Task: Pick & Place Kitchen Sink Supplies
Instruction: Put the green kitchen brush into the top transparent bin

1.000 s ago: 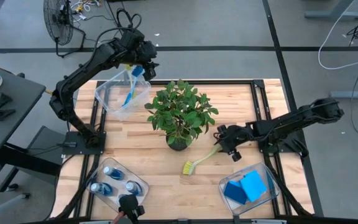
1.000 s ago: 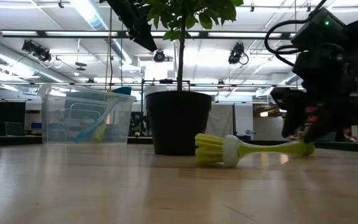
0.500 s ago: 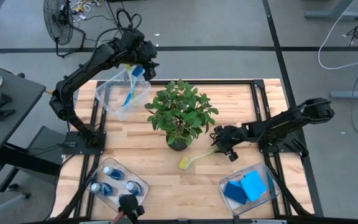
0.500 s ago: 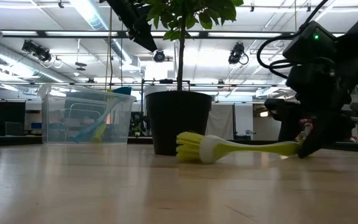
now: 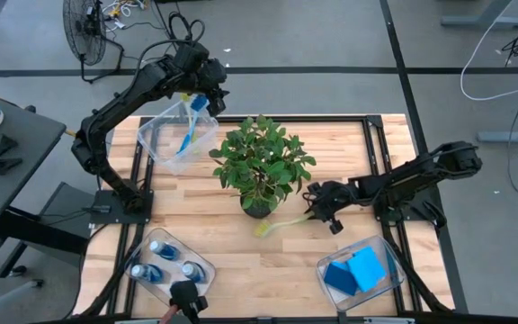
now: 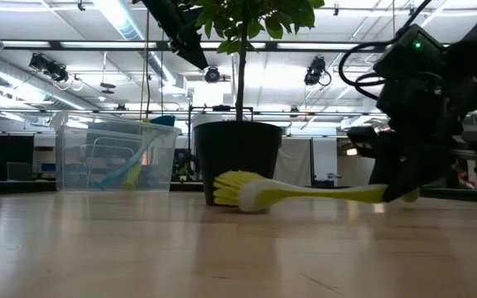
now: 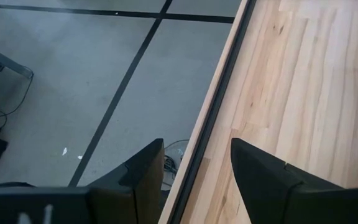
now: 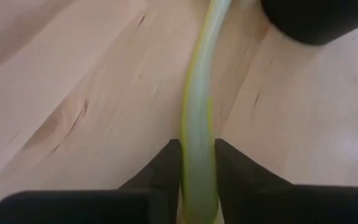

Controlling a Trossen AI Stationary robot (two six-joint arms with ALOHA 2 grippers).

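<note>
Wooden tabletop (image 5: 232,261): your right gripper (image 8: 197,163) is clamped on the dish brush (image 6: 305,194) by its light, stiff, slick handle; left gripper (image 7: 194,171) gapes.

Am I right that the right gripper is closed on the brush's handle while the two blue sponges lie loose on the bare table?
Not quite: the blue sponges sit inside a clear bin, as the high view shows. The right gripper does clamp the brush by its handle.

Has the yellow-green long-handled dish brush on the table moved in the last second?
Yes. The yellow-green long-handled dish brush slid toward the black plant pot; its bristle head now lies beside it, handle in the right gripper.
</note>
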